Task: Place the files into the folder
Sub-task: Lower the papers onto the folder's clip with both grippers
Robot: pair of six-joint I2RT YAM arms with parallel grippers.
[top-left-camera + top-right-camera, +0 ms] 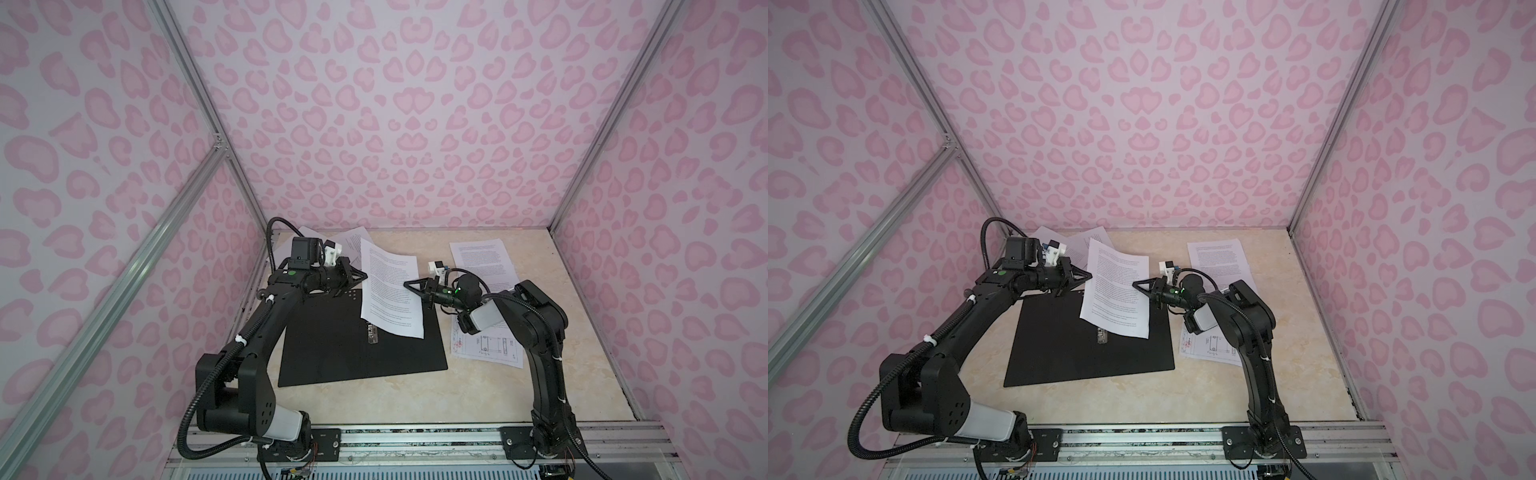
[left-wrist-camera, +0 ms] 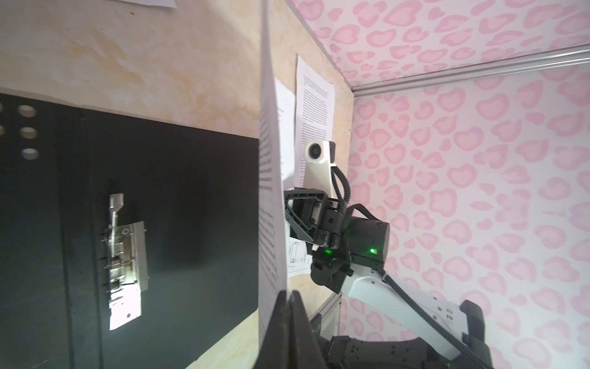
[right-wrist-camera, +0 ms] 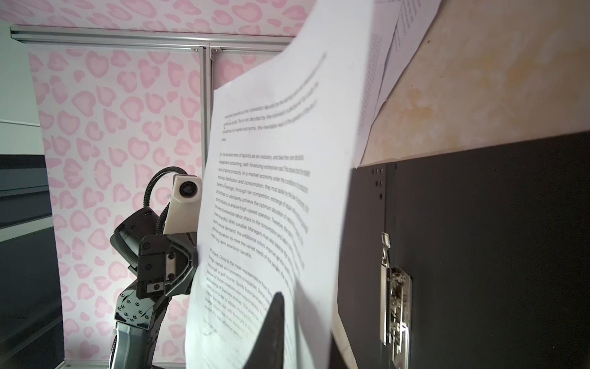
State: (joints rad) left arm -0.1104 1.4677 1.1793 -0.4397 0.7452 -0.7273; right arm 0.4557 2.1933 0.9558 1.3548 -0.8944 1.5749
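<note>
Left arm [image 1: 257, 332] reaching forward from base, elbow bent, forearm going toward table middle, wrist lying about level. Left gripper [image 1: 364, 275] pointing rightward, fingers [image 2: 282, 322] pressing together on left edge of sheet [image 1: 390, 286]. Right arm [image 1: 540, 353] standing up from base, bending at elbow, forearm leaning inward to left. Right gripper [image 1: 408, 284] pointing leftward, facing left gripper, closing on right edge of same sheet. One finger [image 3: 276, 322] lying on printed face, other one hiding behind paper.

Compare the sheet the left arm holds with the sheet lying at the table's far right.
The held sheet hangs curved above the folder, pinched by the left end effector, with the right end effector closing on it; the far-right sheet lies flat on the table, untouched. Both are white with black text.
</note>
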